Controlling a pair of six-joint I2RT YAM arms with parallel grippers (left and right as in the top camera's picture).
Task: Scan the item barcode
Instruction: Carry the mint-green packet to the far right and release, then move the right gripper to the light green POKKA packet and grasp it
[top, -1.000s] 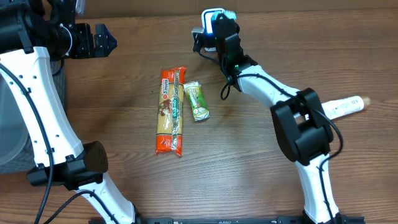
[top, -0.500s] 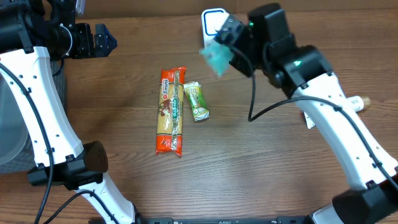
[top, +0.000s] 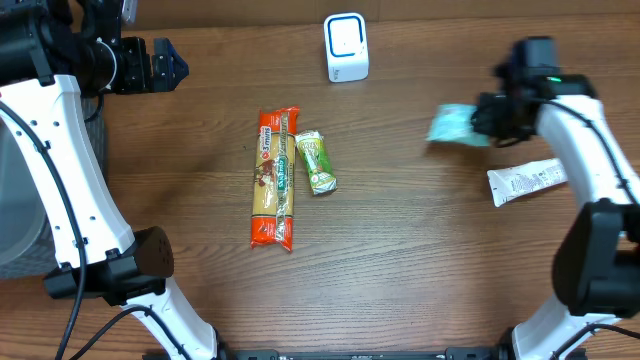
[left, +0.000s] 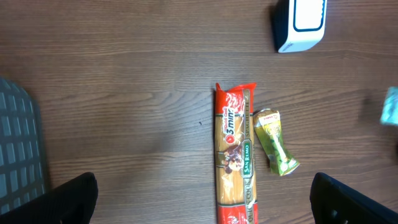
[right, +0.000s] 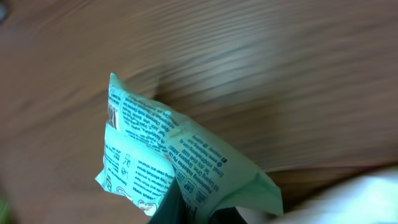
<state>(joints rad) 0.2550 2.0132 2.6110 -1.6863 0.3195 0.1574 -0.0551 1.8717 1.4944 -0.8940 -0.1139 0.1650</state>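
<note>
Soft even light, right-wrist motion blur

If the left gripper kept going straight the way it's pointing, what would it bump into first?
Probably the pasta pack, lying right ahead of the open left gripper in its wrist view; depth is unclear.

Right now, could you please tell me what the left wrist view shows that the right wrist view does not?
Only the left wrist: the white barcode scanner, the spaghetti packet, the small green packet and a grey basket. Only the right wrist: the small print on the mint-green packet, close up, pinched in the right gripper. Both: the wooden table, and that mint-green packet, though the left wrist catches only a blurred sliver at its right edge.
</note>
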